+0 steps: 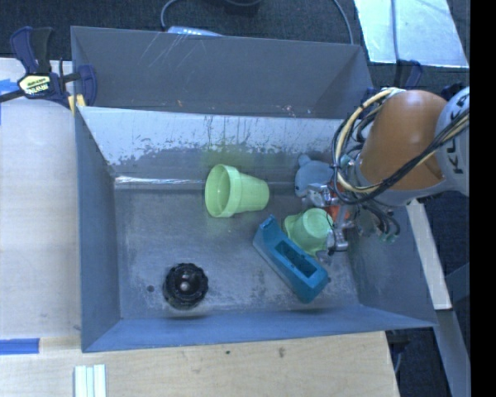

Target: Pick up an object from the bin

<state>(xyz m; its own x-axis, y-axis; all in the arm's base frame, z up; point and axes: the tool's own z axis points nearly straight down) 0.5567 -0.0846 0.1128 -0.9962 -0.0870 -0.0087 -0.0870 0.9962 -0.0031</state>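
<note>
Finding the pick unfinished at this inspection: nothing is being carried clear, and every item is resting on the floor of the grey bin (99, 246). The arm's orange cover (405, 139) is hanging over the bin's 3 o'clock side. A large pale-green cup (234, 191) is lying on its side near the centre, with its mouth facing 9 o'clock. A blue rectangular tray (291, 260) is lying aslant at about 5 o'clock. A smaller green cup (307, 228) is sitting against the tray's upper edge, toward 3 o'clock. A black round cap (185, 284) is lying at 7 o'clock. The gripper (337, 222) is hovering low at the smaller green cup's 3 o'clock side, seemingly touching it. How wide it is set cannot be told. By my judgement, a confirmed grasp and the lift are both outstanding.
</note>
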